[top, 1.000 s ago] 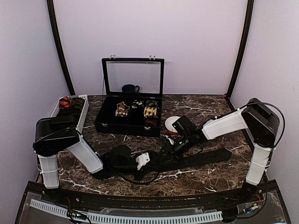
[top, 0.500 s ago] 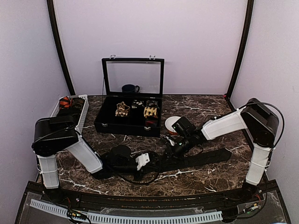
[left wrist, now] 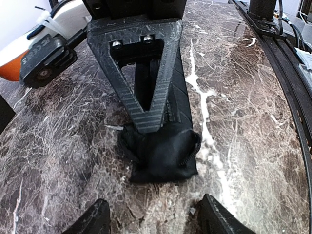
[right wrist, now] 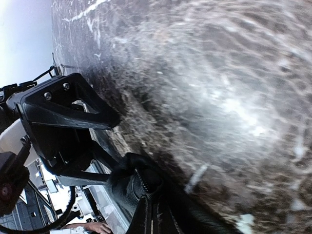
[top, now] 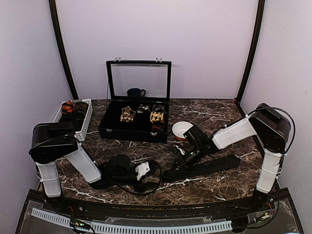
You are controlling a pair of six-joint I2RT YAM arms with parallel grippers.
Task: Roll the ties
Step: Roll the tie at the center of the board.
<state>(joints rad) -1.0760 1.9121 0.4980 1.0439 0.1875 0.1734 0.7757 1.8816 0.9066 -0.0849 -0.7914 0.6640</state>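
Marble, dark with white veins, covers the table (top: pixel 219 114). Behind I see a black case (top: pixel 112 131), a white bowl (top: pixel 181 128) and a basket (top: pixel 83 122). The black tie (top: pixel 214 165), soft matte cloth, lies flat, its left end bunched in 1 lump. The right gripper (top: pixel 181 157) is pinched closed on this lump; the left gripper (left wrist: pixel 156 214) gapes beside it.

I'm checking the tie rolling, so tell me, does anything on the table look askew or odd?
Only the black tie: its end is bunched into a lumpy wad pinched by the right tool, not a neat roll, with the rest lying flat on the table.
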